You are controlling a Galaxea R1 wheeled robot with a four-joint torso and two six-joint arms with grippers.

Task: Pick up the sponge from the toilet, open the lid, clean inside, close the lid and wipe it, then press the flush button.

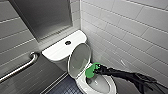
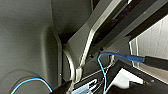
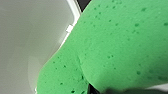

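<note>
The white toilet [image 1: 111,86] stands in the corner with its oval lid [image 1: 78,60] raised against the cistern. My right gripper [image 1: 96,68] reaches in from the right and is shut on the bright green sponge [image 1: 90,70], which hangs at the back rim of the bowl, just under the raised lid. In the right wrist view the sponge [image 3: 112,45] looms large against the bowl's white inner wall [image 3: 25,37]. On the flat cistern top sits the round dark flush button [image 1: 68,42].
A white tiled wall [image 1: 130,32] runs close along the toilet's right side. A metal grab bar [image 1: 20,67] is fixed to the left wall under a grey panel [image 1: 45,17]. Dark tiled floor [image 1: 63,88] lies left of the bowl. The left wrist view has blue cables [image 2: 102,67] and robot parts.
</note>
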